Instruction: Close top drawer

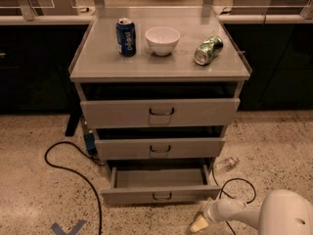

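Note:
The grey metal cabinet (98, 67) has three drawers. The lowest drawer (132, 196) has a low plain front and a small dark wire handle (162, 197). It is pulled out the farthest, and its long flat tray (159, 177) looks empty. The middle drawer (160, 148) and the tall uppermost drawer (195, 112) also stand slightly out. My gripper (199, 223) is low at the bottom edge of the view. It sits just in front of and below the right end of the lowest drawer's front, apart from it. My white arm (279, 214) fills the bottom right corner.
On the cabinet top stand a blue can (125, 36) and a white bowl (162, 39), and a green can (208, 50) lies on its side. A black cable (73, 173) loops on the floor at left, and another runs at right. A clear bottle (226, 164) lies by the cabinet's right foot. Blue tape (68, 227) marks the floor.

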Robot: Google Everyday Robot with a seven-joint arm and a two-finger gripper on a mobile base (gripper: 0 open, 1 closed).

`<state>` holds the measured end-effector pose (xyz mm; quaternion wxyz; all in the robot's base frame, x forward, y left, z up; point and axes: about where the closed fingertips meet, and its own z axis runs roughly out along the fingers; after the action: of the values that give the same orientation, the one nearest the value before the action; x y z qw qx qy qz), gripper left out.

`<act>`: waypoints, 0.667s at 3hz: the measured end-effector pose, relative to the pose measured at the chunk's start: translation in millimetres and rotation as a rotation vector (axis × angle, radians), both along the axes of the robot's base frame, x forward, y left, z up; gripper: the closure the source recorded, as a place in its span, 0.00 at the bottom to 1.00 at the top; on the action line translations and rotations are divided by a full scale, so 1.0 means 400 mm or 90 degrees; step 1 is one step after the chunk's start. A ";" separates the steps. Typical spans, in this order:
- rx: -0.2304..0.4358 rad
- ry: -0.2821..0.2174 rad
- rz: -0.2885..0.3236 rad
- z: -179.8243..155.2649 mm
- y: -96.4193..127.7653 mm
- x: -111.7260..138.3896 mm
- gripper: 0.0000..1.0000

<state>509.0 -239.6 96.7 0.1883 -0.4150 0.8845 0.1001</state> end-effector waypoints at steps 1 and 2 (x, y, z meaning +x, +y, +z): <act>0.045 -0.069 0.024 0.069 0.066 0.054 0.00; 0.050 -0.077 0.027 0.078 0.075 0.057 0.00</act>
<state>531.7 -209.8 127.8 0.2552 -0.4313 0.8578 0.1139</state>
